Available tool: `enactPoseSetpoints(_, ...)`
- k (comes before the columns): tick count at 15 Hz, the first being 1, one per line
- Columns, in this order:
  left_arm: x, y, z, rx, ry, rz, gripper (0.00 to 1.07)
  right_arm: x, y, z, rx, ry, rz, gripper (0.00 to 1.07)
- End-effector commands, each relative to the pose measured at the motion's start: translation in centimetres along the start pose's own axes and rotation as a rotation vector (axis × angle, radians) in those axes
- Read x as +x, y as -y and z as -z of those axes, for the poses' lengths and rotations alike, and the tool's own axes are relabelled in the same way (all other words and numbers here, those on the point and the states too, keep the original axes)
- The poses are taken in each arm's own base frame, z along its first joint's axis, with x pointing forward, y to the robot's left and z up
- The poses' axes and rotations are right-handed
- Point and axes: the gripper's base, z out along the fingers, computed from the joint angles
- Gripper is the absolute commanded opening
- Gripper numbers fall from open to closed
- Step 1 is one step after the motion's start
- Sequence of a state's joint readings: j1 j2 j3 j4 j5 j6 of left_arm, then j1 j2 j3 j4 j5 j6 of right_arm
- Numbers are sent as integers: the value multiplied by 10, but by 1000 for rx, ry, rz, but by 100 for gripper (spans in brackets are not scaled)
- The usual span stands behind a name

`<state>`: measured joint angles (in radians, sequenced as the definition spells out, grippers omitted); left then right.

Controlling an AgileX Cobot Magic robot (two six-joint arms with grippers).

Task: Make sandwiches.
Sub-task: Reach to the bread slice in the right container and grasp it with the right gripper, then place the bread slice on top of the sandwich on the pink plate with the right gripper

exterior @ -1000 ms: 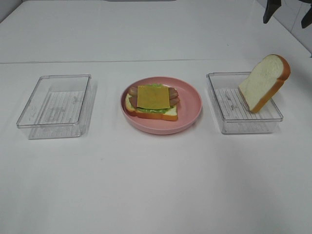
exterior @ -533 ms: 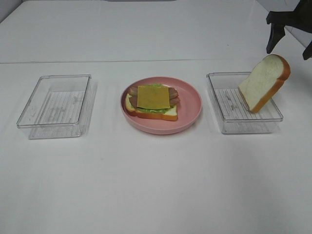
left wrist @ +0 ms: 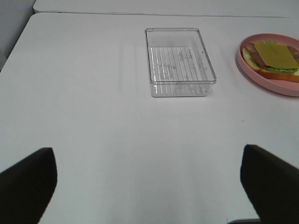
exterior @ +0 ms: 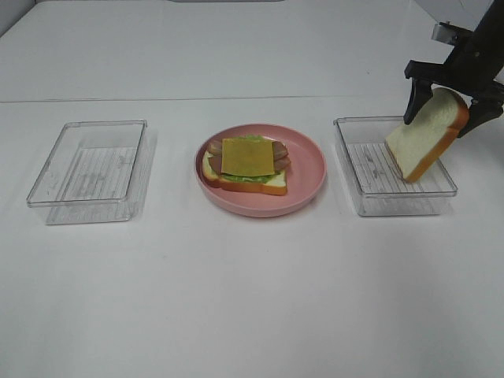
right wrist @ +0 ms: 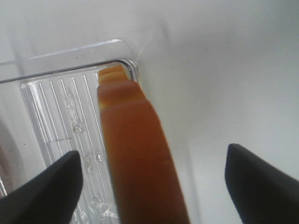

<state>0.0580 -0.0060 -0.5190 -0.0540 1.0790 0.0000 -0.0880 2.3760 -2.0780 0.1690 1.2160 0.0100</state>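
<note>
Fingers of right gripper [exterior: 447, 106] spread apart, straddling top of tilted bread slice [exterior: 425, 134] leaning in right tray [exterior: 394, 167]; a second ago they sat higher, clear of it; left gripper [left wrist: 149, 179] fingers apart over bench [exterior: 252, 299]; open sandwich [exterior: 246, 165] unmoved on pink plate [exterior: 307, 169].

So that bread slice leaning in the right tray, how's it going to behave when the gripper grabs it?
The bread slice keeps its shape propped against the tray wall, so it's probably fairly stiff. Standing on edge, it may tip if nudged before the right gripper, open astride its top, closes. It's likely light for its size, though that's a guess.
</note>
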Motion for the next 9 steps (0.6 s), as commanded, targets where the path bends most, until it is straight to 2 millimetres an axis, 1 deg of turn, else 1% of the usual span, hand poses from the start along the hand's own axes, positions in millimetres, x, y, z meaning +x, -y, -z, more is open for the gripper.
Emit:
enactPoseSetpoints(1, 1, 1, 2, 8, 27, 1, 100, 11, 3, -1, -3, -125, 19, 70)
enactPoseSetpoints(3, 1, 1, 2, 8, 27, 1, 100, 11, 3, -2, -4, -126, 29, 48)
enactPoseSetpoints(4, 1, 1, 2, 8, 27, 1, 100, 11, 3, -2, 2, -126, 31, 22)
enactPoseSetpoints(6, 1, 1, 2, 8, 27, 1, 100, 11, 3, -1, 3, -124, 28, 0)
enactPoseSetpoints(7, 1, 1, 2, 8, 27, 1, 100, 11, 3, 1, 3, -121, 22, 0)
enactPoseSetpoints(9, 1, 1, 2, 8, 27, 1, 100, 11, 1, 14, 4, -94, 21, 0)
